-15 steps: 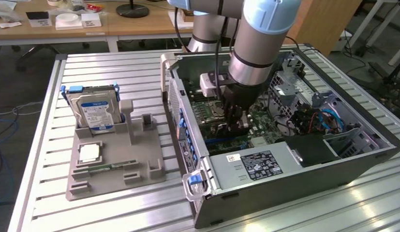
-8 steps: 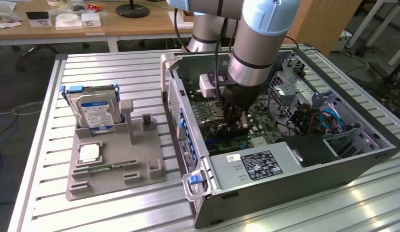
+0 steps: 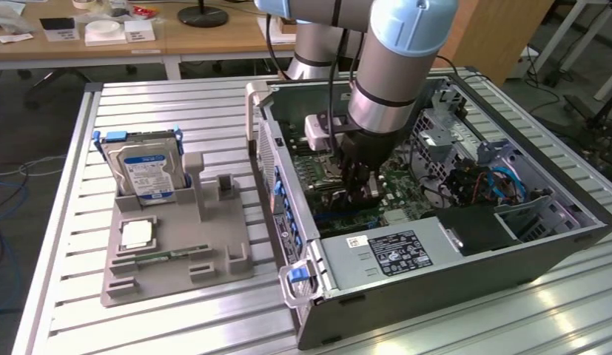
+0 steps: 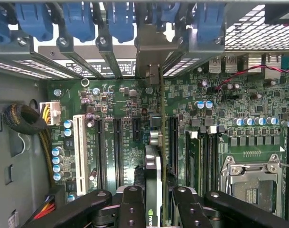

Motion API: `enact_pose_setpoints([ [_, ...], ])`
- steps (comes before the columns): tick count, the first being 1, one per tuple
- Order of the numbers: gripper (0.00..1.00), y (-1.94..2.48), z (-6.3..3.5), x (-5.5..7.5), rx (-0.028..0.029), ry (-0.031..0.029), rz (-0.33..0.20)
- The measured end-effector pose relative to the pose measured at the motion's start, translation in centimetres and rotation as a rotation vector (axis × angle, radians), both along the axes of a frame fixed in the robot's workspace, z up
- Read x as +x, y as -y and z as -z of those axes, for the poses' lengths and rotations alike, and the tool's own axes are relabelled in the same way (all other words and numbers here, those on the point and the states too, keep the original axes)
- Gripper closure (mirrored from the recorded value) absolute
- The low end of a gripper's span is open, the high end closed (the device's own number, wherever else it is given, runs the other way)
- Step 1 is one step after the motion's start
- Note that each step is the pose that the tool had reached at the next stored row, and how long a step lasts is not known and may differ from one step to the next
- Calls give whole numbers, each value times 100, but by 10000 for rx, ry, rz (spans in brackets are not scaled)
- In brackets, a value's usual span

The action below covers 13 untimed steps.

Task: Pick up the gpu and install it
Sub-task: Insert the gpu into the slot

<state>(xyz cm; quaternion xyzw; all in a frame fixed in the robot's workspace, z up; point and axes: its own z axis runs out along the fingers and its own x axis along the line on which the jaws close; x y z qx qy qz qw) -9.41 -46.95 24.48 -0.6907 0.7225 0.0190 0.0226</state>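
**Gripping the gpu (image 4: 153, 166) inside the computer case (image 3: 434, 288)**

Exterior view: the gripper (image 3: 360, 185) is being held inside the open case, which is lying on its side on the slatted table (image 3: 138, 111). Beside it, a hard drive (image 3: 143, 174) is being carried upright in a grey holder (image 3: 202, 222), with a memory stick (image 3: 167, 257) lying flat in it.

Wrist view: the gpu is being clamped edge-on between the closed fingers (image 4: 133, 209), just above the motherboard (image 4: 111, 118). Its long axis is running parallel to the expansion slots, and its far end is pointing toward the rear wall with the blue clips (image 4: 78, 19).
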Motion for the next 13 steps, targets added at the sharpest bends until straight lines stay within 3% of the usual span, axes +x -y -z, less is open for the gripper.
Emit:
enact_pose_setpoints([
  [13, 73, 0, 29, 0, -1, -1, -1],
])
